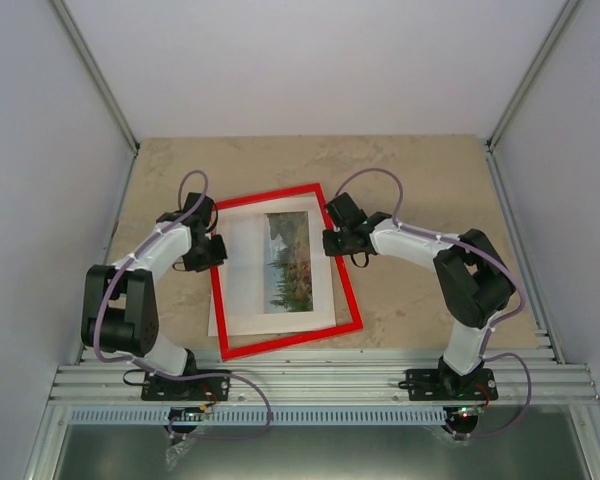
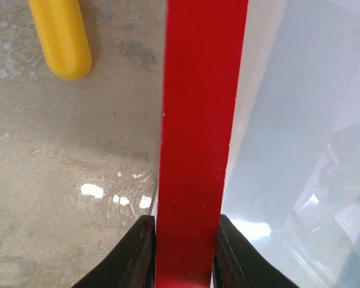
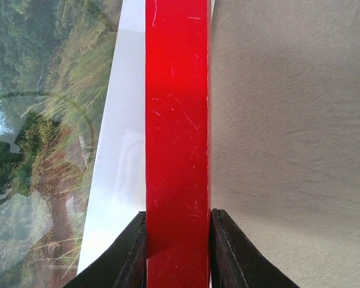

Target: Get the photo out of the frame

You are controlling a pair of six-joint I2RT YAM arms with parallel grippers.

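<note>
The red frame (image 1: 348, 285) lies slightly turned on the table between both arms. Inside it I see the photo (image 1: 288, 262), a landscape print set in a white mat (image 1: 242, 280). My left gripper (image 1: 217, 250) is at the frame's left bar and, in the left wrist view, the left gripper (image 2: 185, 252) is shut on that red bar (image 2: 198, 120). My right gripper (image 1: 332, 240) is at the right bar near its middle. In the right wrist view the right gripper (image 3: 179, 252) is shut on the bar (image 3: 177, 120), with the photo (image 3: 42, 150) to its left.
White sheet edge (image 1: 216, 322) pokes out past the frame's lower left bar. A yellow rounded rod (image 2: 63, 36) lies on the beige table (image 1: 420, 180) left of the frame. Grey walls close in the left, right and far sides; a metal rail (image 1: 320, 382) runs along the near edge.
</note>
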